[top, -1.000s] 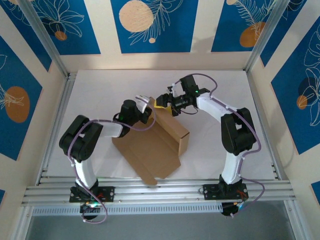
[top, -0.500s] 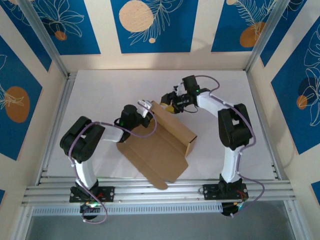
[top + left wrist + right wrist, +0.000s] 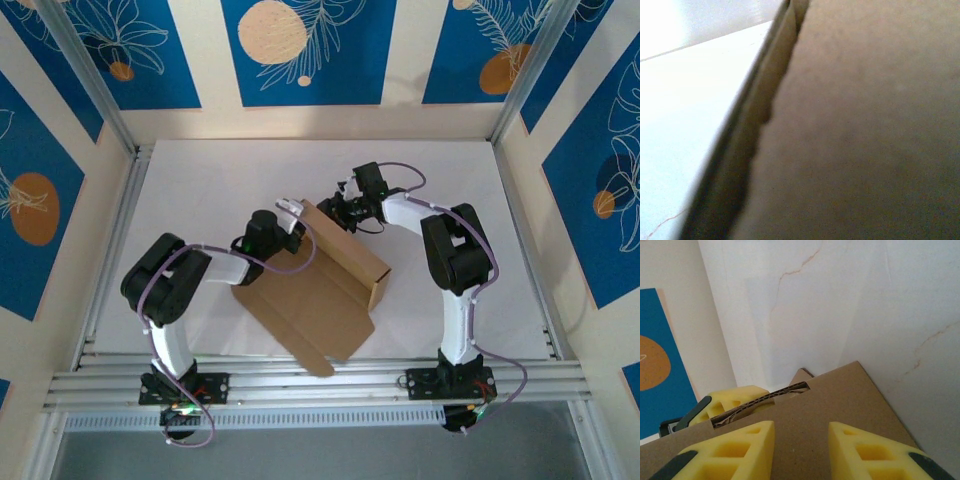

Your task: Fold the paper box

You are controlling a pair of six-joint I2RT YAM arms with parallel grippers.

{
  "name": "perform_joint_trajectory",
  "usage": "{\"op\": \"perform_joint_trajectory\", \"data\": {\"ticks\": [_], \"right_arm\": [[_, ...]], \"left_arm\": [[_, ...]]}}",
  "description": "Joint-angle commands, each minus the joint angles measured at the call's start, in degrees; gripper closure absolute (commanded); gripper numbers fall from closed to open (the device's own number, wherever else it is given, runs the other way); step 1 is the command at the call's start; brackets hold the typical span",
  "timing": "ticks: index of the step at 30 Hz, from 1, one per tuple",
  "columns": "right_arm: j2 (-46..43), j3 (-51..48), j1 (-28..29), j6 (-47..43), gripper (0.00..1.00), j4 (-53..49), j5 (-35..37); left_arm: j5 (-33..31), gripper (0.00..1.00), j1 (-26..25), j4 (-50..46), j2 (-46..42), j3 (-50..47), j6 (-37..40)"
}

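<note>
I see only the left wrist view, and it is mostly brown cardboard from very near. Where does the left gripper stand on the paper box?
Observer: From above, the left gripper is at the far left corner of the paper box.
Operator: Is the box closed?
Observer: No. One long wall stands up along its far right side, and the wide panel lies flat toward the arm bases.
Operator: And the right gripper?
Observer: The right gripper is at the far edge too, its fingers apart over the cardboard.
</note>
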Motion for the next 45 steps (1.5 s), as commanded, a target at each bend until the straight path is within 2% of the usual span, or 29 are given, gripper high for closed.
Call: {"op": "perform_joint_trajectory", "data": {"ticks": [1, 3, 4, 7, 11, 15, 26, 32, 35, 38, 41, 45], "right_arm": [[-1.6, -2.3, 5.9, 0.4, 0.65, -1.6, -8.5], [-2.1, -2.5, 5.4, 0.4, 0.65, -1.9, -8.0], [-2.3, -2.9, 4.8, 0.4, 0.65, -1.9, -7.8], [-3.2, -3.7, 3.0, 0.2, 0.65, -1.8, -7.8], [-3.4, -3.8, 1.7, -1.5, 0.65, -3.1, -8.2], [-3.6, -4.4, 0.8, -2.1, 0.65, -3.0, -8.7], [-1.8, -3.8, 0.2, -1.9, 0.63, -2.0, -12.3], [0.9, -2.5, 0.5, -0.1, 0.59, -0.7, -14.3], [2.2, -0.7, 1.0, 0.0, 0.58, -1.4, -15.2], [2.6, 0.2, 1.5, 0.8, 0.58, -0.8, -16.2], [2.7, 0.4, 2.2, 1.9, 0.58, 0.4, -17.0], [2.8, -0.3, 2.9, 4.1, 0.57, 3.0, -17.7]], "left_arm": [[-6.2, 1.0, -1.0, -7.6, 2.5, 1.0, -0.7], [-5.5, 0.98, -1.0, -6.0, 1.8, -0.3, -0.7], [-5.3, 0.89, -1.0, -4.7, 1.3, -1.7, -0.8], [-3.6, 0.76, -0.6, -0.9, 0.1, -5.0, -1.0], [1.3, 0.71, 0.7, 0.3, -1.3, -7.0, -1.7], [4.6, 0.62, 1.8, 1.3, -2.0, -7.7, -2.6], [7.6, 0.59, 2.8, -2.7, 1.0, -4.0, -1.6], [10.6, 0.61, 2.7, -10.8, 3.9, 2.4, 0.1], [9.7, 0.7, 2.7, -14.1, 4.7, 4.3, -0.2], [8.8, 0.87, 2.7, -14.7, 4.9, 4.6, -0.4], [6.3, 0.97, 2.4, -15.5, 5.0, 5.1, -0.7], [0.0, 1.0, 0.9, -17.2, 5.3, 5.8, -0.9]]}}
